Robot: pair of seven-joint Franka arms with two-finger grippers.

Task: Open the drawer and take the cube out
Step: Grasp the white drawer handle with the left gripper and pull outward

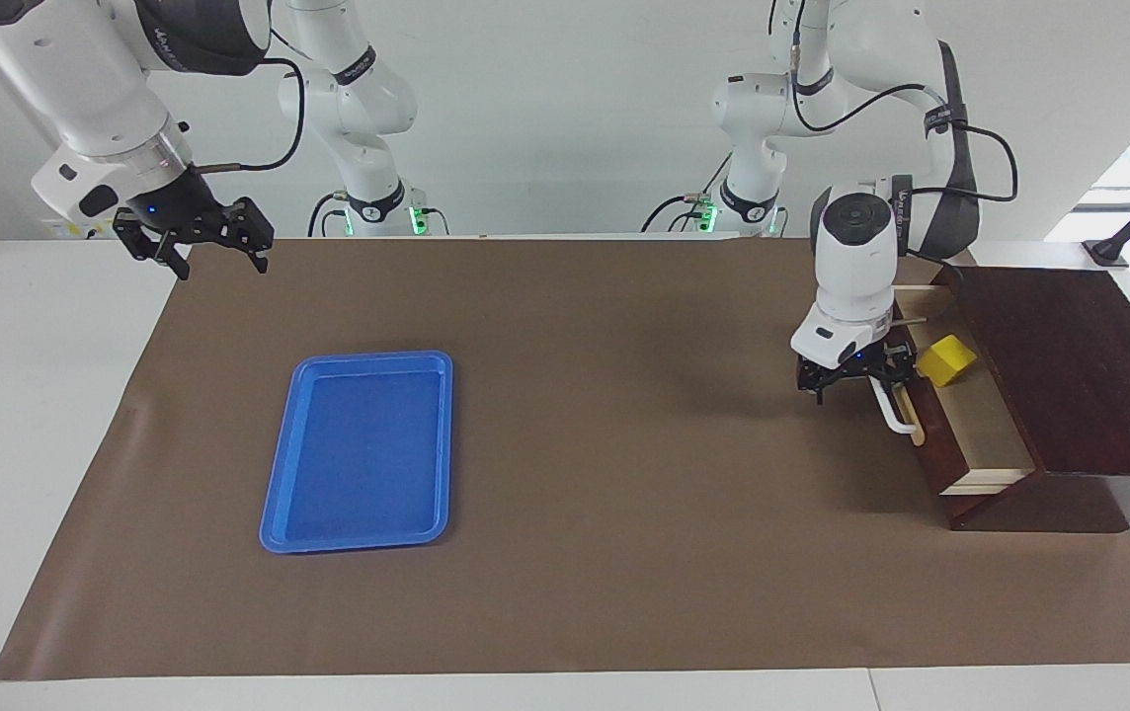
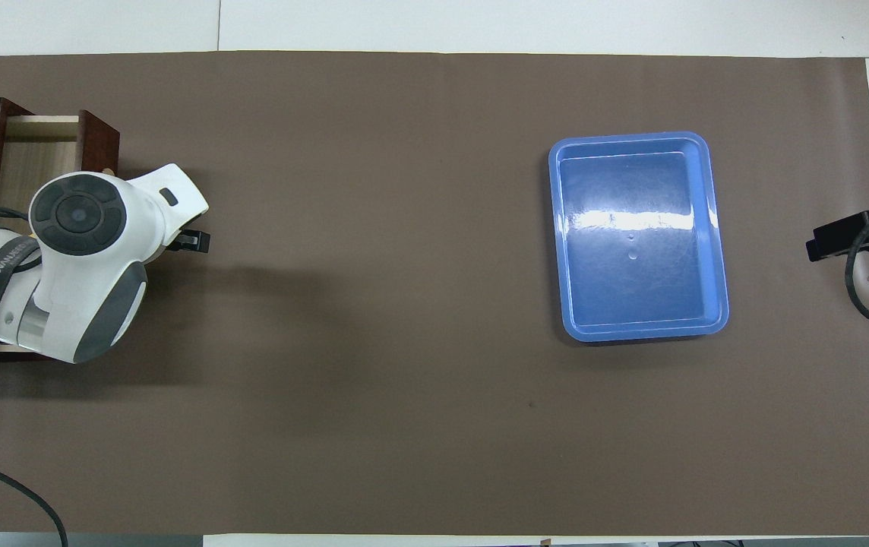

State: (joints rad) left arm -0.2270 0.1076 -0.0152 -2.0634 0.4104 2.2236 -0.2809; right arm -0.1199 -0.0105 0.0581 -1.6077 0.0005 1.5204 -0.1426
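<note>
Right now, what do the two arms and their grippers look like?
Both arms are glossy white with dark grey joint bands and black cables looped along them. The left arm has a round grey end cap and lettering on its band. The left gripper and right gripper are black.

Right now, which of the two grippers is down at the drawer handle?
The left gripper, at the open drawer's white handle. The right gripper waits raised, away from the drawer.

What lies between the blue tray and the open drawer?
Only bare brown mat: nothing stands between the tray and the drawer, which the facing view shows. The left gripper hovers at the drawer's handle.
</note>
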